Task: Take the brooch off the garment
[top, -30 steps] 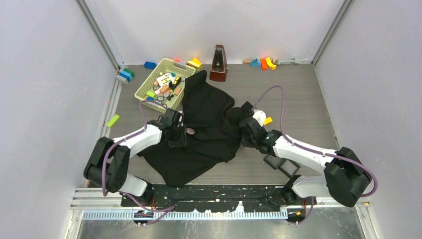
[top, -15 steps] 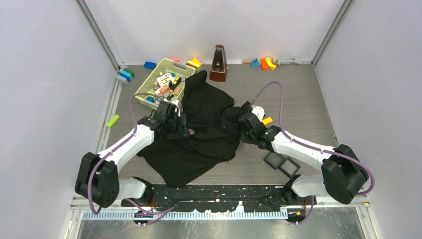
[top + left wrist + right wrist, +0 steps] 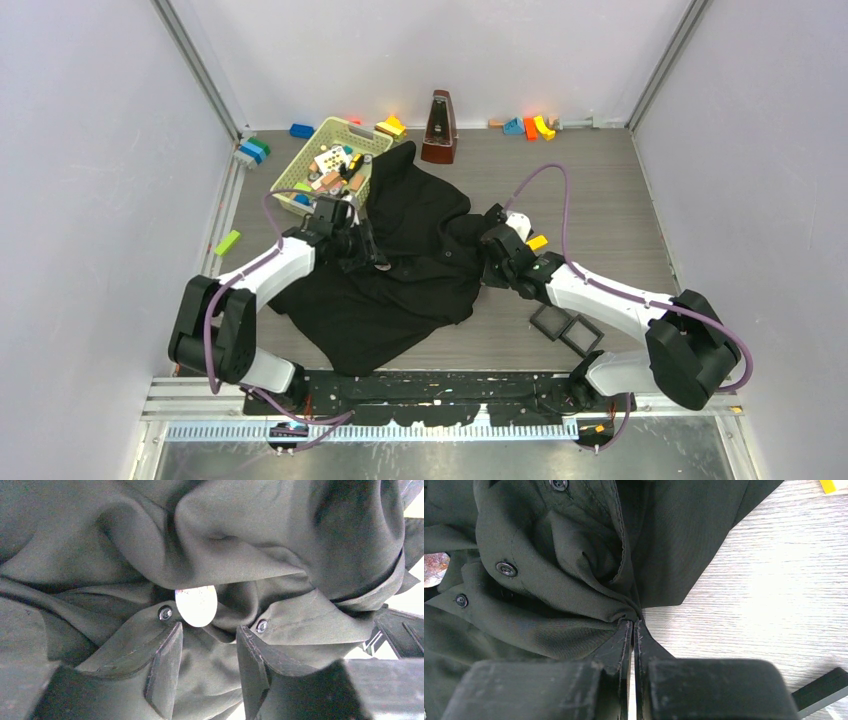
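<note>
Right ahead of the left gripper (image 3: 207, 635), parted and empty, sits the brooch (image 3: 196, 605); right gripper (image 3: 633, 625) pinches the garment (image 3: 549, 585). Next I'd guess: ease in, grab.

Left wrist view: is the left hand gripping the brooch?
No, the left hand is open, its fingers apart and short of the brooch.

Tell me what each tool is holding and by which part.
The right tool is shut on a fold of the garment near its edge. The left tool is open and holds nothing; the brooch sits just ahead of it.
</note>
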Tool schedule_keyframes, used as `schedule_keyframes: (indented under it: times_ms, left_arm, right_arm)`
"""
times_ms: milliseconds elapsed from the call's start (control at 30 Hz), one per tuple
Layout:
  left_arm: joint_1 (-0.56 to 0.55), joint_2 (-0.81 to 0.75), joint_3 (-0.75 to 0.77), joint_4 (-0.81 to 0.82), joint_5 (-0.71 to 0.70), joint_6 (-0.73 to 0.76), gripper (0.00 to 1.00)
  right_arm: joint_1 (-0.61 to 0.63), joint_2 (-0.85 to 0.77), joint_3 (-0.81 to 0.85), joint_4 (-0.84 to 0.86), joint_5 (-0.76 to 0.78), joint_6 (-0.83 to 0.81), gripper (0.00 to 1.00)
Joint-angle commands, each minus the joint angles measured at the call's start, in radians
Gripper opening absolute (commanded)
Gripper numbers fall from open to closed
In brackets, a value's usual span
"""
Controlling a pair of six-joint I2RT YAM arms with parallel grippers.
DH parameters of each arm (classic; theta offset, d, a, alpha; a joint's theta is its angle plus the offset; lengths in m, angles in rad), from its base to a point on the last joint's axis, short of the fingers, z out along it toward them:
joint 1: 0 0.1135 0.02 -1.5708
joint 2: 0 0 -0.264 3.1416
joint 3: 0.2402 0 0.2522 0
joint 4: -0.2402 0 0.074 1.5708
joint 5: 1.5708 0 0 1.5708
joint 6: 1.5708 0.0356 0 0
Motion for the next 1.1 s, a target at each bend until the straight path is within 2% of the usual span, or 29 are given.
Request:
schedule_keyframes:
  times_ms: [0, 533, 567, 600, 667, 733, 833, 1067]
  left_arm:
    - [0.021, 0.019, 0.002, 0.071, 0.036, -0.012, 0.45]
    - [0.050, 0.129, -0.011, 0.145, 0.075, -0.032, 0.43]
    - [0.052, 0.142, -0.010, 0.152, 0.078, -0.034, 0.41]
    - [0.053, 0.148, -0.010, 0.159, 0.083, -0.035, 0.34]
    - [0.056, 0.143, -0.015, 0.176, 0.080, -0.028, 0.14]
    - [0.056, 0.117, -0.021, 0.178, 0.051, -0.021, 0.06]
    - [0.056, 0.058, -0.023, 0.153, 0.005, 0.002, 0.00]
    - [0.056, -0.111, -0.007, 0.034, -0.054, 0.057, 0.00]
  right_arm:
    - [-0.007, -0.029, 0.002, 0.044, 0.000, -0.002, 0.01]
    - [-0.020, -0.042, -0.023, 0.070, -0.034, -0.003, 0.01]
    - [-0.021, -0.043, -0.026, 0.072, -0.036, -0.004, 0.01]
    - [-0.022, -0.044, -0.026, 0.075, -0.037, -0.005, 0.01]
    - [-0.025, -0.046, -0.030, 0.077, -0.040, -0.008, 0.01]
    - [-0.027, -0.045, -0.031, 0.077, -0.042, -0.010, 0.01]
    - [-0.031, -0.045, -0.035, 0.078, -0.046, -0.011, 0.01]
    - [-0.047, -0.038, -0.033, 0.077, -0.045, -0.018, 0.01]
